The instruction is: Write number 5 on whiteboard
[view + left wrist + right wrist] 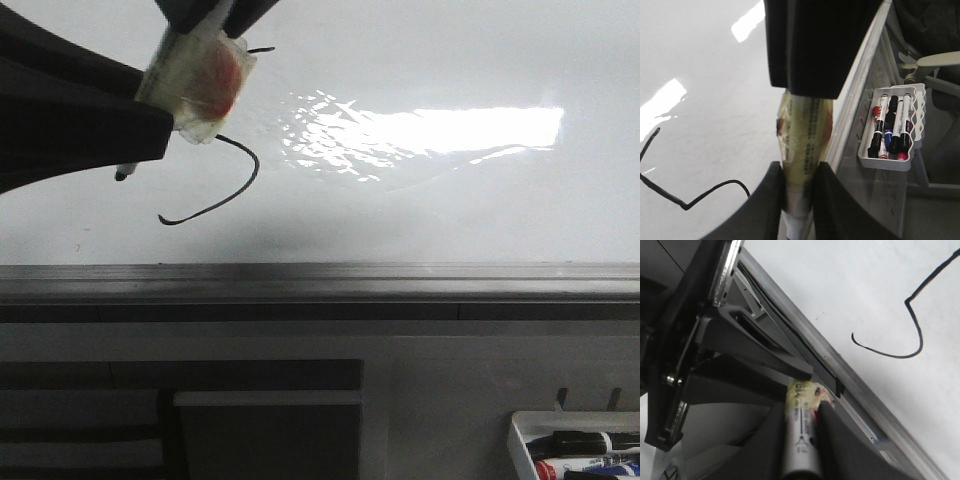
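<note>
The whiteboard fills the upper front view, with a bright glare and a grey edge rail. On it is the number 5, a thin black stroke with a long curved tail; its top is partly hidden by the gripper. It also shows in the left wrist view and the right wrist view. My left gripper is shut on a tape-wrapped marker. My right gripper is opening around the same marker. In the front view the marker is left of the digit, its dark tip clear of the stroke.
A small white tray with several markers hangs below the board at the right; it also shows in the left wrist view. A grey panel lies below the rail. Black arm parts cover the board's upper left.
</note>
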`<move>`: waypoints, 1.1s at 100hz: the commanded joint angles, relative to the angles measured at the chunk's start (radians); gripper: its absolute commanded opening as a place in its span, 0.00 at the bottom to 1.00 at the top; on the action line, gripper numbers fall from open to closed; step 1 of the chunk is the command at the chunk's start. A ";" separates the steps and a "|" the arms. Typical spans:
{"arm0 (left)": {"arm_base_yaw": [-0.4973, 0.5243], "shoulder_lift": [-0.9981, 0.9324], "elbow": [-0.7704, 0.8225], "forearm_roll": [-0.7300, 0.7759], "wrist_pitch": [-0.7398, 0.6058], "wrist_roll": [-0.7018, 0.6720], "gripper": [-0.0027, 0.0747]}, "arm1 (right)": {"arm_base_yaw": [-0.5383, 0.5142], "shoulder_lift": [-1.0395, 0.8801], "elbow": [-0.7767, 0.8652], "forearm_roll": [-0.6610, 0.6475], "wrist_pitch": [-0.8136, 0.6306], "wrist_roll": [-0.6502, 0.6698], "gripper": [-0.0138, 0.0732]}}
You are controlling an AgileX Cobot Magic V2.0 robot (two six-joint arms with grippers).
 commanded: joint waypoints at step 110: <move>-0.004 0.129 -0.222 -0.814 0.587 -0.329 0.01 | -0.063 -0.212 -0.029 -0.128 -0.133 -0.009 0.72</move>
